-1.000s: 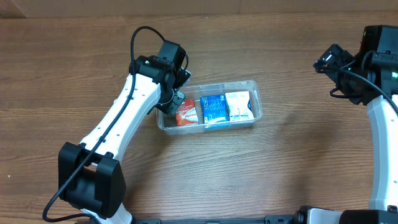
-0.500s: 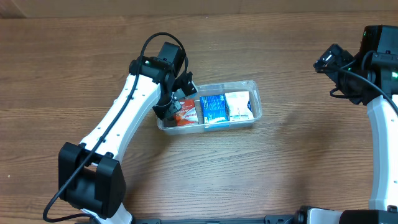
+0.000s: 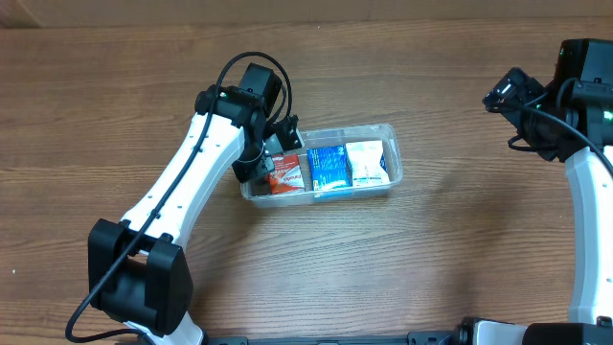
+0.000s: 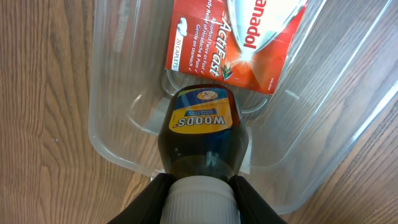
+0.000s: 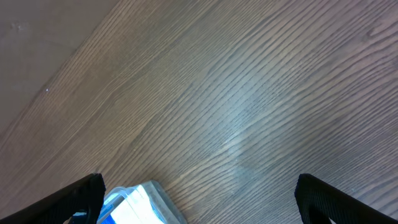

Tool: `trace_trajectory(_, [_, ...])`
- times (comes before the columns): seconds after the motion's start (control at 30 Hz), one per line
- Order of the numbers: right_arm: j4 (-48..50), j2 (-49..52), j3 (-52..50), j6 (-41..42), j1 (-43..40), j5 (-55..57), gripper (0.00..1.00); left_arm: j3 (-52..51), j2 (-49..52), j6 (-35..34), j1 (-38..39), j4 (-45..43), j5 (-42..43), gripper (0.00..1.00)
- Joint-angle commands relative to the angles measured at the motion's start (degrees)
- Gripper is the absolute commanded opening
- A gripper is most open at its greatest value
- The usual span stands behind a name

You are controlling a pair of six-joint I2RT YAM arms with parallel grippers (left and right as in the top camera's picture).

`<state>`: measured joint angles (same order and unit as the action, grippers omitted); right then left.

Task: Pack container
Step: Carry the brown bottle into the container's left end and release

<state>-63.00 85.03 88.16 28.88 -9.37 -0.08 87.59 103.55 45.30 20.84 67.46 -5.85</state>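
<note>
The wooden counter [image 3: 383, 268] carries only the container [image 3: 345, 129], which lies a little left of centre with its long axis running side to side in the overhead view. The left arm [image 3: 192, 182] reaches right over the container's left end. The right arm [image 3: 584, 182] is parked well apart at the far right edge, so the left is plainly the nearer one.

Inside the container, a white box [image 3: 368, 163], a blue box [image 3: 329, 169] and a red box [image 3: 285, 174] sit side by side from the right end, leaving open room only at the left end.

The left gripper [image 4: 200, 199] is clamped on the white cap of a dark brown bottle [image 4: 202, 134], whose base points down into that gap, between the curved end wall [image 4: 109, 124] and the red box's edge [image 4: 239, 37]. The fit looks tight, so lowering likely needs the bottle kept clear of both. The right gripper [image 5: 199, 199] hangs wide apart, holding nothing.
</note>
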Motion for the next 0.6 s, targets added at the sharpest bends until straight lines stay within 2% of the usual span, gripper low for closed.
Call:
trace_trajectory(0.0, [0.3,-0.1,0.2,-0.2,-0.1,-0.2,1.0,0.0,0.2,1.7,-0.8,-0.5,0.4,0.34])
trace_trajectory(0.17, [0.3,-0.1,0.2,-0.2,-0.1,-0.2,1.0,-0.2,0.3,0.9,-1.0,-1.3,3.1,0.35])
trace_trajectory(0.33, [0.3,-0.1,0.2,-0.2,-0.1,-0.2,1.0,-0.2,2.8,-6.8,-1.0,-4.1,5.5,0.3])
trace_trajectory(0.4, [0.3,-0.1,0.2,-0.2,-0.1,-0.2,1.0,-0.2,4.9,-7.3,-1.0,-4.2,5.4,0.3])
trace_trajectory(0.47, [0.3,-0.1,0.2,-0.2,-0.1,-0.2,1.0,-0.2,7.6,-13.7,-1.0,-7.0,1.8,0.24])
trace_trajectory(0.57, [0.3,-0.1,0.2,-0.2,-0.1,-0.2,1.0,0.0,7.3,-22.0,-1.0,-11.1,-1.8,0.24])
